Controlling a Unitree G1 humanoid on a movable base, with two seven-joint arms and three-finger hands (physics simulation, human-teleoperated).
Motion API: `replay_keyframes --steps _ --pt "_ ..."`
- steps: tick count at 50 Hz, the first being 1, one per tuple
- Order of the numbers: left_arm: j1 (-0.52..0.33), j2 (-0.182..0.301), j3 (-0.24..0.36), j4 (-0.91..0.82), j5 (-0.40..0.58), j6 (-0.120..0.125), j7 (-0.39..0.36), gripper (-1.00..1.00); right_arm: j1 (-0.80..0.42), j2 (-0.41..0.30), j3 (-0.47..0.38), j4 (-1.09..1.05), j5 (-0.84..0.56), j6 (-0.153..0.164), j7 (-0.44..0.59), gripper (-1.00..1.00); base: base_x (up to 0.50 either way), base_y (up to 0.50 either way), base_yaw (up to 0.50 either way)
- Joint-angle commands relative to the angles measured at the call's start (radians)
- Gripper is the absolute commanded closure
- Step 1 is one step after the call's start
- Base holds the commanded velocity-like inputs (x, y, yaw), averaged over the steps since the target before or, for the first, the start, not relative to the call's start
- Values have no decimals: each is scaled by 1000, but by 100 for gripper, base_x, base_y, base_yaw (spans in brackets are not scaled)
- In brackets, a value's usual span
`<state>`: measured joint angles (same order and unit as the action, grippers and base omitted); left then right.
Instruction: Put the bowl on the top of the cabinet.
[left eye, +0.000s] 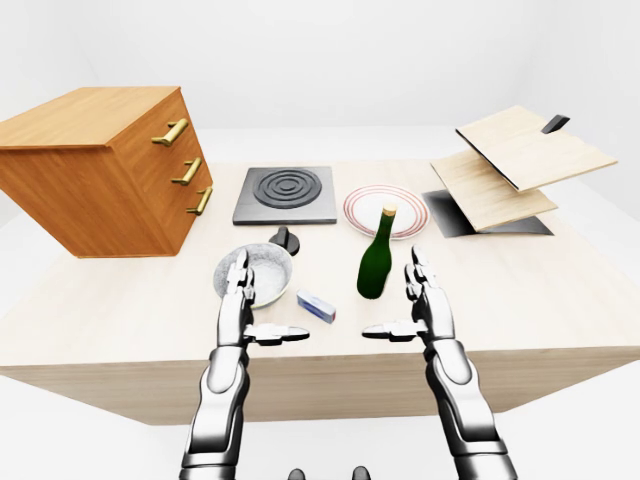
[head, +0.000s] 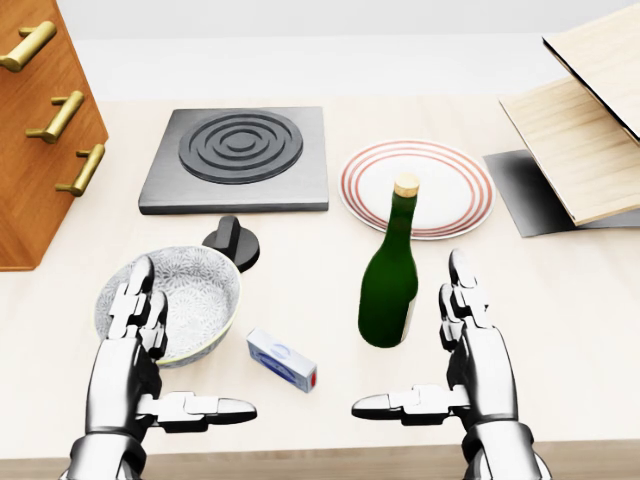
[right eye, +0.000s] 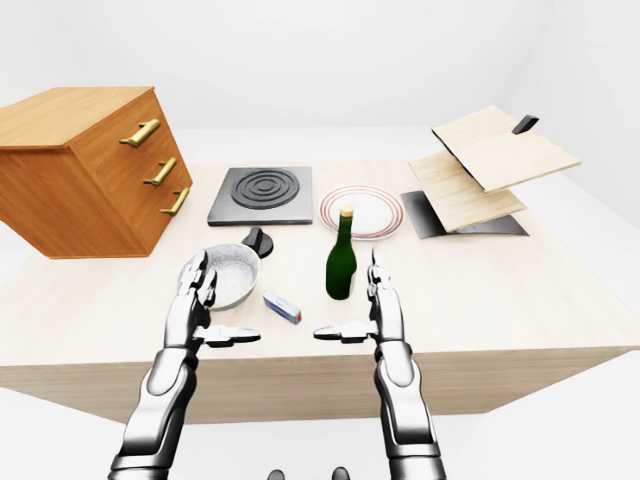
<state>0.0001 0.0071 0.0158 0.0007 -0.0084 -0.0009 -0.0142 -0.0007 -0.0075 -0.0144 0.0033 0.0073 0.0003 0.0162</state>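
Note:
A grey patterned bowl (head: 190, 295) sits on the light wooden table (head: 300, 280), left of centre in the head view. The wooden cabinet (left eye: 95, 170) with three brass handles stands at the table's left end, its flat top (left eye: 85, 115) bare. My left hand (head: 150, 375) hovers open over the bowl's near-left rim, fingers straight up and thumb pointing right. My right hand (head: 450, 365) is open too, just right of a green bottle (head: 390, 280), holding nothing.
A small white-and-blue box (head: 282, 360) lies between my hands. A black knob (head: 233, 240) sits above the bowl, below a dark hob plate (head: 240, 158). A red-rimmed plate (head: 418, 187) lies behind the bottle. Wooden boards (left eye: 515, 160) stand at the right.

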Motion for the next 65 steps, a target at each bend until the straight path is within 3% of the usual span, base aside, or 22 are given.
replay_keyframes --steps 1,11,12,13,14,15,16,18,21,24,27,38,65 --pt "1 12 28 -4 -15 -2 -19 -100 -1 -12 -23 2 12 1 26 -100 0 0 0" --pt "-1 13 31 -12 -17 2 -12 -100 2 -12 -24 -21 10 8 25 -100 0 0 0" --pt "0 13 33 -21 -16 -4 -8 -100 7 -13 -22 -41 1 -2 21 -100 0 0 0" --pt "5 13 36 -44 -12 -31 0 -100 11 -13 -21 33 -21 -88 16 -100 0 0 0" --pt "8 13 40 -61 -14 -60 2 -100 26 -14 -16 -47 -33 -88 11 -100 0 0 0" --pt "9 13 40 -62 -14 -62 2 -100 27 -13 -17 -53 -35 -88 11 -100 0 0 0" --pt "12 11 54 -98 -23 -86 16 -100 34 -12 -22 -54 -46 -88 0 -100 0 0 0" --pt "12 12 54 -100 -24 -86 18 -100 34 -12 -22 -54 -47 -88 -1 -100 0 0 0" --pt "41 11 84 -238 3 -86 64 -100 69 -12 -23 -320 -114 -88 -23 -100 0 0 0" --pt "54 9 99 -297 17 -86 89 -100 79 -9 -24 -386 -141 -88 -25 -100 0 0 0" --pt "66 7 105 -350 28 -86 99 -100 94 -7 -25 -320 -154 -88 -35 -100 0 0 0" --pt "108 -5 117 -487 57 -86 97 -100 113 -2 -16 -431 -210 -88 -39 -100 0 0 0" --pt "96 -5 116 -477 73 -86 101 -100 98 -3 -23 -423 -216 -88 -40 -100 4 45 0"
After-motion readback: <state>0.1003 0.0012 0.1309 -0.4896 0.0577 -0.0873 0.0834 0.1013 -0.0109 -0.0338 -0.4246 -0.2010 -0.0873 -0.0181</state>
